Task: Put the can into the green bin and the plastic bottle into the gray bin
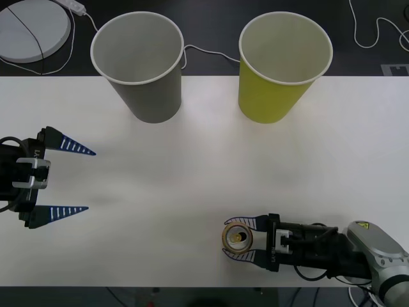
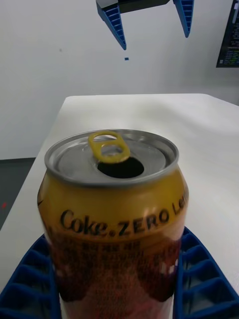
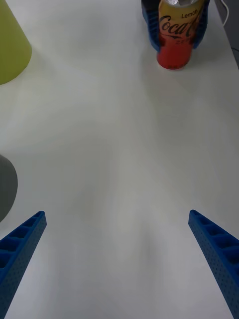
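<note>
The orange-gold can point(image 1: 238, 238) stands upright on the white table near its front edge, pull tab raised and top open point(image 2: 114, 224). My right gripper point(image 1: 229, 238) is shut on the can, one blue finger pressed to each side point(image 3: 174, 25). Out at the table's left side, my left gripper point(image 1: 91, 181) hangs open and empty, pointing toward the can point(image 3: 117, 214). The gray bin point(image 1: 150, 96) stands at the back left and the green bin point(image 1: 281, 96) at the back right, both upright. The plastic bottle is out of view.
A white round disc point(image 1: 32, 29) and white cables point(image 1: 204, 51) lie on the dark surface behind the table. Bare white tabletop point(image 1: 192, 173) stretches between the two grippers and the bins.
</note>
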